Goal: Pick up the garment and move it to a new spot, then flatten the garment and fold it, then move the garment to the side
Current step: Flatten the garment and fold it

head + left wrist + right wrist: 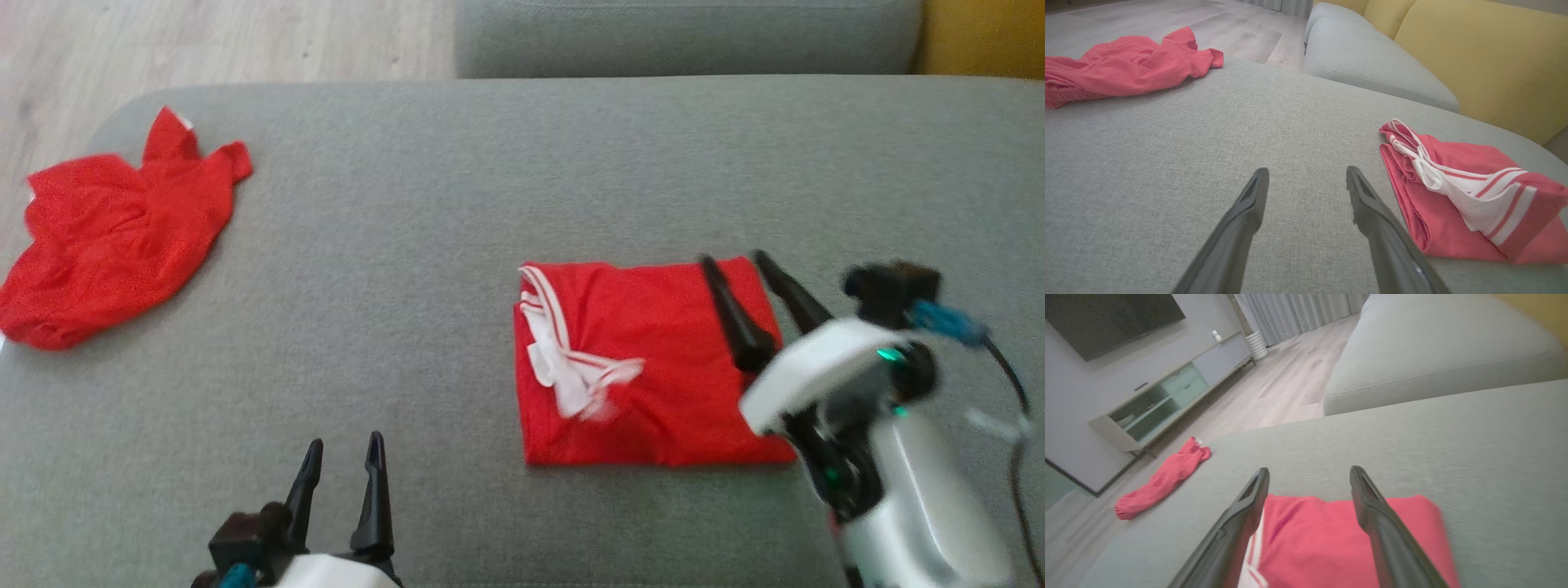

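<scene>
A: Head view. Where do we find the garment [653, 384]?
B: It is folded into a near-square on the grey cushion [392, 245], right of centre, with its white-striped band toward its left edge. We read its slightly longer axis as running left to right.
A: And the grippers?
B: The right gripper [731, 257] lies over the garment's right edge, fingers spread, nothing between them. Whether they touch the fabric we cannot tell. The left gripper [339, 457] sits at the lower left, spread wide and empty, well apart from the garment. A crumpled red cloth [114, 237] lies at the cushion's far left corner.
A: Left wrist view.
B: The left gripper [1307, 173] points over bare cushion. The garment [1453, 196] lies off to its right, the cloth [1126, 65] ahead to its left.
A: Right wrist view.
B: The right gripper [1310, 473] is wide open, with the garment [1323, 539] directly below and between its fingers. The cloth [1163, 482] is far off to the left.
A: What does the coming move turn on?
B: We judge the folding done and the shift to the side not yet made. The garment lies straight under the right gripper, so the right arm is the nearer; the left would have to reach across to its right.
</scene>
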